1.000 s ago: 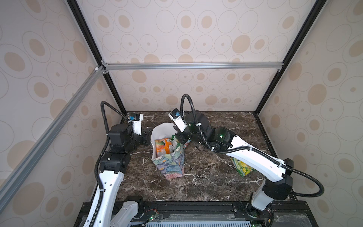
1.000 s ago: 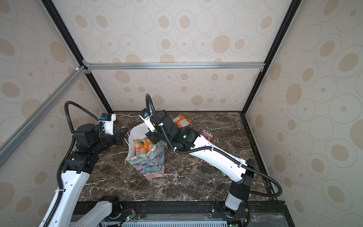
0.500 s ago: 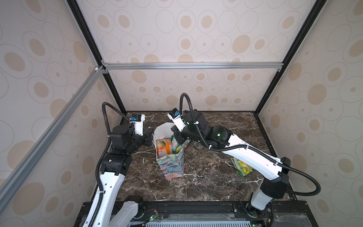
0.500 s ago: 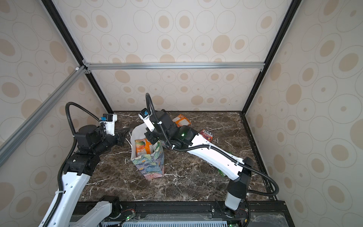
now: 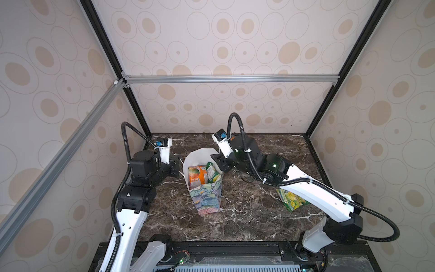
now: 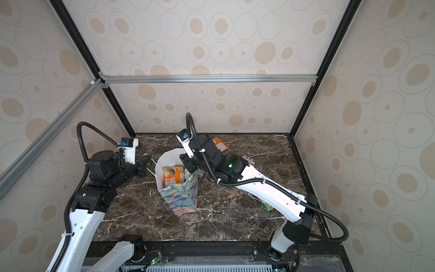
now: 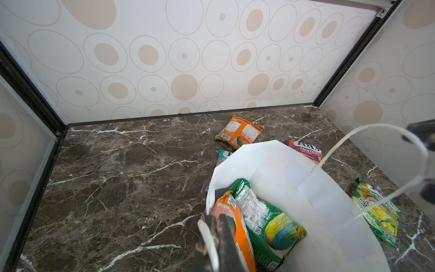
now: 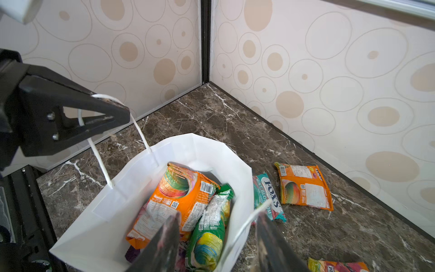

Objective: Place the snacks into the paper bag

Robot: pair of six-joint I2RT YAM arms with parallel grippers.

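The paper bag (image 5: 205, 197) (image 6: 179, 195) stands open in the middle of the table. An orange snack packet (image 8: 176, 195) and a green one (image 8: 209, 237) stick up inside it. My left gripper (image 7: 215, 235) (image 5: 176, 166) is shut on the bag's white cord handle (image 8: 138, 128) at its left side. My right gripper (image 8: 217, 237) (image 6: 188, 164) is open over the bag's right wall, with the other cord handle (image 8: 244, 226) loose between its fingers. More snacks lie on the table: orange (image 8: 303, 188), teal (image 8: 268, 197), red (image 7: 306, 150), green-yellow (image 5: 292, 200).
The loose packets lie behind and to the right of the bag, near the back wall (image 5: 223, 110) and under my right arm (image 5: 313, 193). Patterned walls close in the marble table (image 5: 247, 223) on three sides. A black rail (image 5: 235, 247) runs along the front edge.
My right gripper's jaws have opened at the bag's right rim. The bag has shifted a little to the right and stands more upright, the left gripper staying almost still with the handle.
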